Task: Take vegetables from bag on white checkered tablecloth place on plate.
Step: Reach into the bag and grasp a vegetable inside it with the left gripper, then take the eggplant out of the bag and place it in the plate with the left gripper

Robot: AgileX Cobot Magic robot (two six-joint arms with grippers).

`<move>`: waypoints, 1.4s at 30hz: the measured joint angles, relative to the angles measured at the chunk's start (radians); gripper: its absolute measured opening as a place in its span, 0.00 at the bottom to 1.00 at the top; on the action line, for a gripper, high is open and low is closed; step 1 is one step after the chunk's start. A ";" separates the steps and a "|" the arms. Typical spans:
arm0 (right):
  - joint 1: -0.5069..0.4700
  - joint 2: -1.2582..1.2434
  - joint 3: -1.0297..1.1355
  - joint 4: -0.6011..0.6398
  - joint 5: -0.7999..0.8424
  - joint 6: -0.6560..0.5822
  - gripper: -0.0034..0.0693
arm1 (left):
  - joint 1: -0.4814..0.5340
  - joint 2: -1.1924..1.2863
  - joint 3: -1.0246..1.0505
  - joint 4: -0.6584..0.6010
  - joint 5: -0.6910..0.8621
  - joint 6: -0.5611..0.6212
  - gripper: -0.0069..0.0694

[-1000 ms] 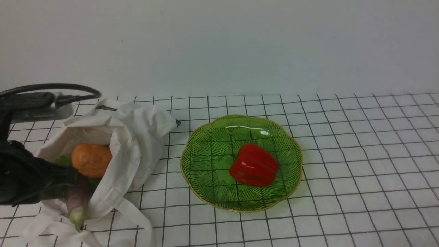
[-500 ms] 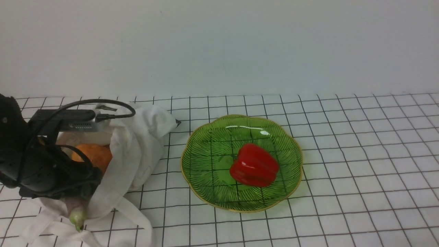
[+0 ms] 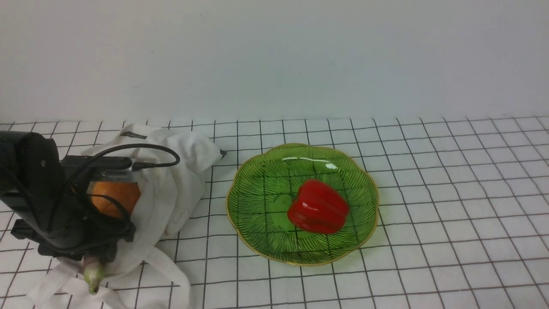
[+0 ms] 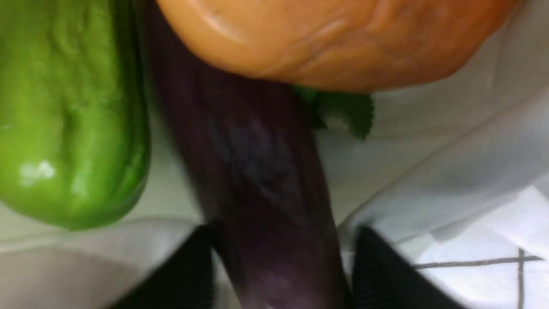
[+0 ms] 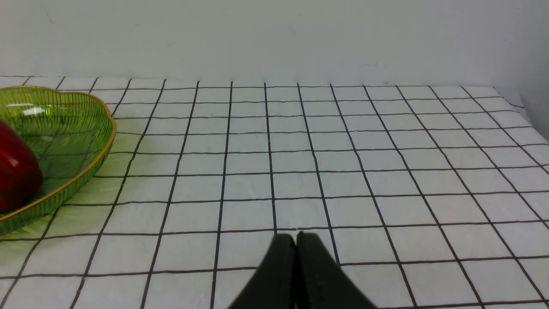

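Eggplant (image 4: pixel 257 184), orange oval (image 4: pixel 334 38), bumpy green vegetable (image 4: pixel 68 111) in the bag (image 3: pixel 171 180) (green plate (image 3: pixel 266 171) alongside)

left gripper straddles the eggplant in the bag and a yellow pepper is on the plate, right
No, the pepper on the plate is red, not yellow; the front view shows it. The left gripper does straddle the eggplant in the bag.

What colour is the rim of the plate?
Gold; the plate rim shows best in the front view.
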 joint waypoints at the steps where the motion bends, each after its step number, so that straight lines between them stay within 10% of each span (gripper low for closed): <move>1: 0.000 0.000 0.000 0.000 0.000 0.000 0.03 | 0.000 -0.010 0.000 0.001 0.010 0.000 0.43; 29: 0.000 0.000 0.000 0.000 0.000 0.000 0.03 | -0.016 -0.371 0.000 -0.154 0.278 -0.089 0.44; 42: 0.000 0.000 0.000 0.000 0.000 0.000 0.03 | -0.379 -0.369 0.000 -0.573 -0.035 0.154 0.44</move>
